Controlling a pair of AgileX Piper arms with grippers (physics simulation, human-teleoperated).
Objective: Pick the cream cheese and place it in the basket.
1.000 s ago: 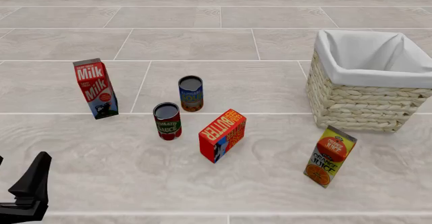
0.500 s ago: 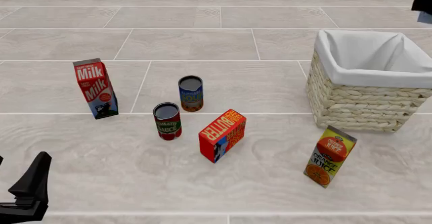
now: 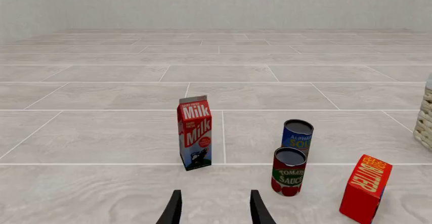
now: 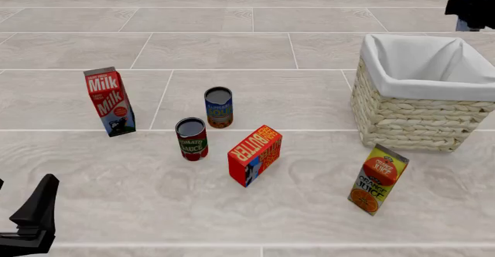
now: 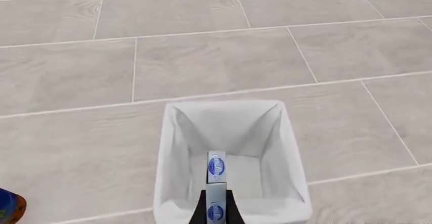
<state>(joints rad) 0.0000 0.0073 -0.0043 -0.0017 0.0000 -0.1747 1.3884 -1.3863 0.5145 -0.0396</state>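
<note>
The right gripper [image 4: 469, 6] has come further into the front view's top right corner over the last second, now a dark shape with a pale blue sliver, above the far rim of the basket [image 4: 402, 89]. In the right wrist view its fingers [image 5: 214, 211] are clamped on the cream cheese [image 5: 215, 182], which hangs over the open basket [image 5: 169, 183] with the liner's floor behind it. So the carry looks nearly done; I judge that lowering and release are what remain. How high the box sits above the rim is hard to read from these angles.

The left gripper [image 3: 214, 211] hangs parted and empty near the table's near left corner.

The cream cheese is a thin, flat-sided blue-and-white box, seen edge-on. The basket is squarish, coarse cream wicker with a soft white cloth folded over its rim. The table is pale wood-grain planking. On it stand a gabled milk carton [image 4: 110, 101], two cans and a butter box [image 4: 254, 155].
</note>
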